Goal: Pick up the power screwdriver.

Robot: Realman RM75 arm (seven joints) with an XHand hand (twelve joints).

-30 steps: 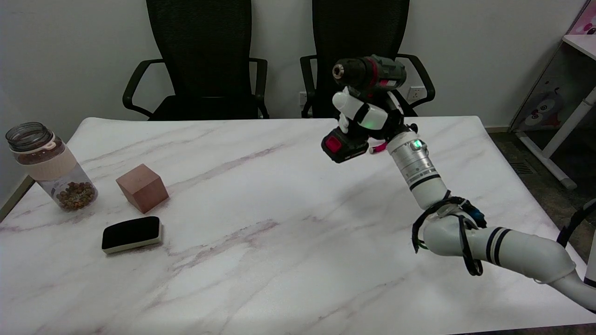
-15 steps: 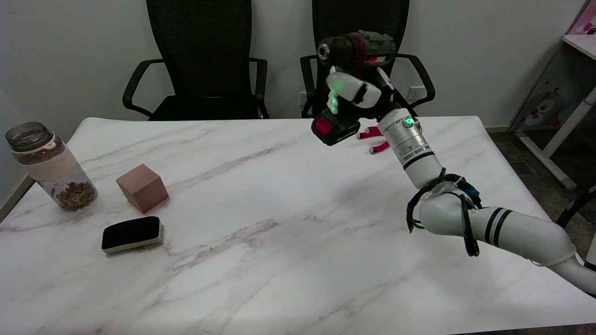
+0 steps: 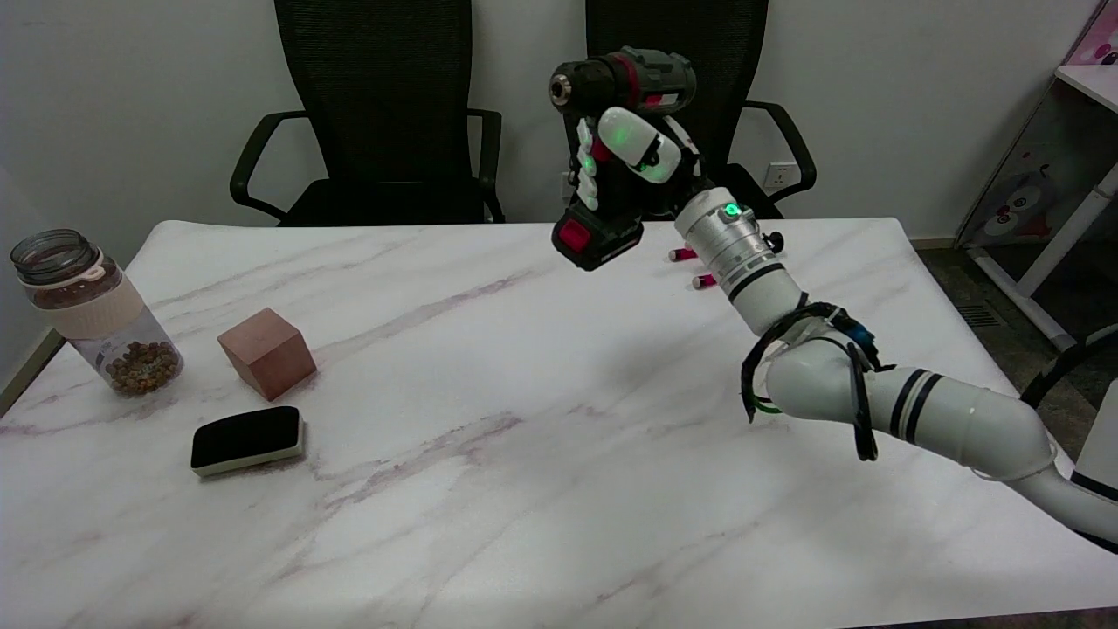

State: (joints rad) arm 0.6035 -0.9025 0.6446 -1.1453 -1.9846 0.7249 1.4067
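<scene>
The power screwdriver (image 3: 620, 83) is dark grey and black with a red ring near its chuck and a red button on its battery base. It hangs well above the marble table (image 3: 489, 419), upright, chuck pointing left. My right hand (image 3: 631, 162) grips its handle between the motor body and the battery, fingers wrapped around the front. A green light glows on the hand and on the wrist. The handle itself is mostly hidden by the hand.
A few pink marker pens lie on the table behind my wrist. At the left stand a jar of nuts (image 3: 92, 314), a brown wooden cube (image 3: 266, 352) and a black eraser (image 3: 247, 439). Two black office chairs (image 3: 376, 114) stand behind the table.
My right hand has carried the screwdriver up and to the left, over the table. The arm has swung left with it.
</scene>
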